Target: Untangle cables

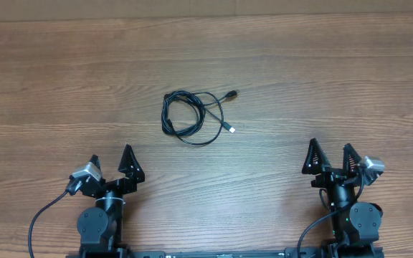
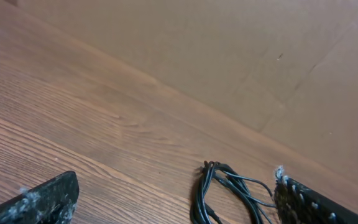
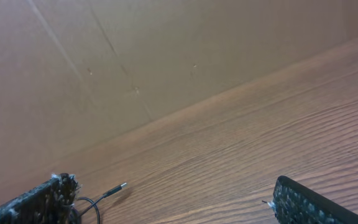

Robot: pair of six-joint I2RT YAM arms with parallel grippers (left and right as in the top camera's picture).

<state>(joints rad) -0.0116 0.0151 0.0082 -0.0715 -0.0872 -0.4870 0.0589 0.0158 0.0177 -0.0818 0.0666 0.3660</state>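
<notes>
Cables (image 1: 168,115): black, gathered in one loose coil, flat on the table (image 1: 321,72). Located mid-table, slightly left of centre, on the far side of both tools. Strands bunched and crossing on the coil's left side.

Cable ends: one dark plug (image 1: 231,94) pointing far-right off the coil, and one lighter-tipped plug (image 1: 230,129) on the coil's near-right side. Both resting on the table, apart from each other.

Left tool (image 1: 111,163): at the near-left edge of the table, well apart from the cables. Fingers spread wide, gripping nothing, touching no strand.

Left wrist view: left tool (image 2: 176,186) aimed toward the far side. Coil (image 2: 199,193) visible between the fingers, closer to the finger at the right of the view (image 2: 316,202) than to the one at the left (image 2: 42,199).

Right tool (image 1: 330,152): at the near-right edge of the table, well apart from the cables. Fingers spread wide, gripping nothing.

Right wrist view: right tool (image 3: 173,186) with bare table between the fingers. Only a plug and a short run of cable (image 3: 114,190) visible, just beside the finger at the left of the view (image 3: 42,199).

Finger pads: dark, textured, flecked with pale fibres at the tips.

Wall (image 2: 229,50): brown cardboard, standing along the far edge of the table.
</notes>
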